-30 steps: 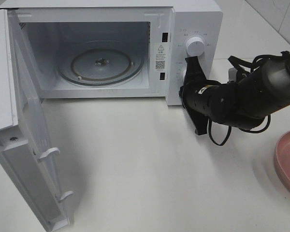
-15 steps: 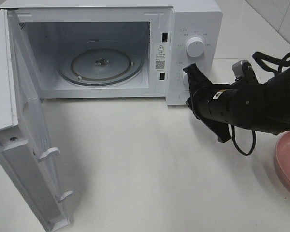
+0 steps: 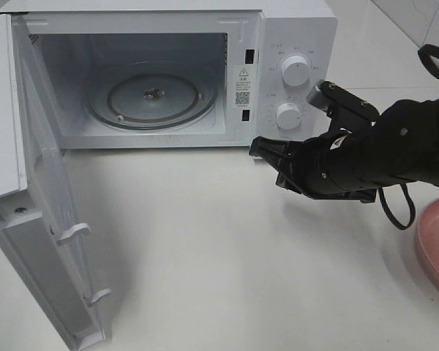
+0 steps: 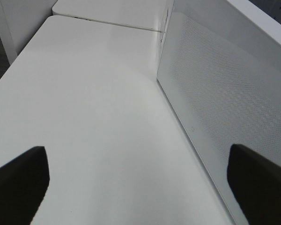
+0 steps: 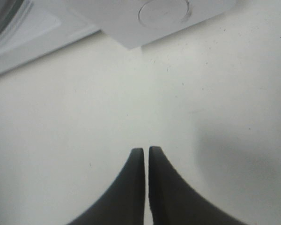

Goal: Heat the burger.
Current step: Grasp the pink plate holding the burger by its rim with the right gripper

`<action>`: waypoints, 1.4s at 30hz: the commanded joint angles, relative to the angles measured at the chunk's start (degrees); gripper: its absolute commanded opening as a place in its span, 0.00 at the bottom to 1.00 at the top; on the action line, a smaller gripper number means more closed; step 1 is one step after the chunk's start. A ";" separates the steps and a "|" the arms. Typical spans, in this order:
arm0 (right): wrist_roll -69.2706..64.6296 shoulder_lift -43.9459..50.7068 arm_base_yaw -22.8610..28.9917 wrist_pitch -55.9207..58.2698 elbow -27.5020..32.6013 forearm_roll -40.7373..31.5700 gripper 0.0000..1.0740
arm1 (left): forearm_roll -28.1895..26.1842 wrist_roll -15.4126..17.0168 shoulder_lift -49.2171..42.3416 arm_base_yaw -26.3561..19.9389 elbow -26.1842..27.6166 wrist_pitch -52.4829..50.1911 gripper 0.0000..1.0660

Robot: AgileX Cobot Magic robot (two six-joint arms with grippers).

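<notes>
Exterior high view: a white surface (image 3: pixel 205 241) carries a white microwave (image 3: pixel 300 29), its door (image 3: pixel 36 219) swung wide on the left and the glass turntable (image 3: pixel 154 95) bare inside. Pale wall tiles (image 3: pixel 417 22) show in the far right corner. At the right edge, part of a round pink plate (image 3: pixel 435 241) rests on the surface, cut off by the frame.

The black right end effector (image 3: pixel 257 148) is in front of the microwave's control panel, below the lower knob (image 3: pixel 287 115), pointing toward the oven opening. The right wrist view shows its two fingers pressed together with nothing between them, over bare surface.

The left end effector (image 4: pixel 136 149), seen only from the left wrist view, has its fingers spread wide and holds nothing. It looks along the surface beside the door's dotted window panel (image 4: pixel 215 108).

The burger appears in none of the three views, so neither its place nor its look can be told.
</notes>
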State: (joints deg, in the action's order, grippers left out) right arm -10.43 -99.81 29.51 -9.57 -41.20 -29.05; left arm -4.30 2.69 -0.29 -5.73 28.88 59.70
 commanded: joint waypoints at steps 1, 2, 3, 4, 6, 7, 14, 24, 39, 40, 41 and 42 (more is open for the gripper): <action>10.43 2.18 -0.17 5.90 -0.06 0.63 0.02 | -0.17 0.00 -1.20 -0.17 -0.11 -0.57 0.92; 10.43 2.18 -0.17 5.90 -0.06 0.63 0.02 | -0.17 0.00 -1.20 -0.17 -0.11 -0.57 0.92; 14.32 3.32 -0.29 9.22 -0.06 0.63 0.03 | -0.17 0.00 -1.20 -0.17 -0.11 -0.57 0.92; 17.93 4.35 -0.29 12.32 -0.06 1.09 0.03 | -0.17 0.00 -1.20 -0.17 -0.11 -0.57 0.92; 18.96 4.70 -0.29 13.69 -0.06 1.72 0.03 | -0.17 0.00 -1.20 -0.17 -0.11 -0.57 0.92; 19.88 5.56 -0.29 16.62 -0.06 3.61 0.03 | -0.17 0.00 -1.20 -0.17 -0.11 -0.57 0.92; 19.19 8.59 -0.29 26.07 -0.06 10.83 0.04 | -0.17 0.00 -1.20 -0.17 -0.11 -0.57 0.92; 9.00 15.41 -0.34 41.08 -0.06 23.61 0.07 | -0.17 0.00 -1.20 -0.17 -0.11 -0.57 0.92; 0.69 19.82 -12.15 50.82 -0.06 35.64 0.13 | -0.17 0.00 -1.20 -0.17 -0.11 -0.57 0.92; 0.63 19.82 -13.01 50.82 -0.06 36.15 0.14 | -0.17 0.00 -1.20 -0.17 -0.11 -0.57 0.92; 0.63 19.82 -13.01 50.82 -0.06 36.15 0.14 | -0.17 0.00 -1.20 -0.17 -0.11 -0.57 0.92; -0.40 19.82 -14.50 50.82 -0.06 36.33 0.17 | -0.17 0.00 -1.20 -0.17 -0.11 -0.57 0.92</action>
State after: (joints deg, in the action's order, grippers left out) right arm -9.34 -80.27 17.13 40.74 -41.20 6.13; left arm -4.30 2.69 -0.29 -5.73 28.88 59.70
